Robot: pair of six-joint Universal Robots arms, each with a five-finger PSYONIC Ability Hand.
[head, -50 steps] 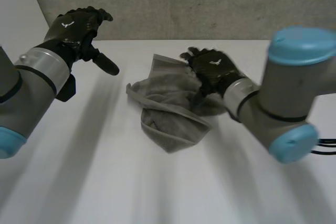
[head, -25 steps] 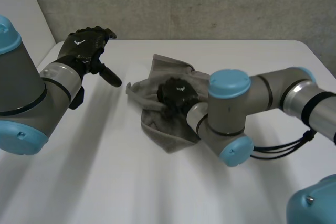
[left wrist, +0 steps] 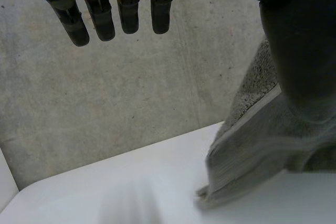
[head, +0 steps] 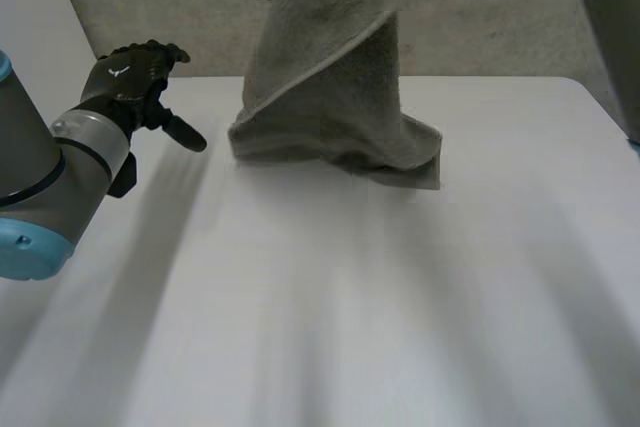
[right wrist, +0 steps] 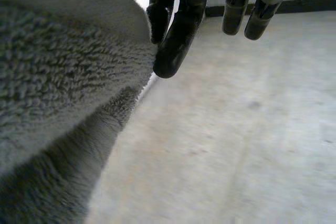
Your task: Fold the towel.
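While the right hand pinches the towel, left hand hovers relaxed.

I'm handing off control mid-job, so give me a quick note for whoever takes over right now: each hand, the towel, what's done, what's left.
State of the left hand: open, holding nothing, hovering beside the towel.
State of the right hand: fingers pinch the grey terry towel at an upper edge and hold it up.
The towel hangs bunched over the middle of the white table, and its lower end is clear of the tabletop.
Done: towel picked up; no fold made.
Left: spread it flat, probably with the left hand taking a free corner, then fold it.
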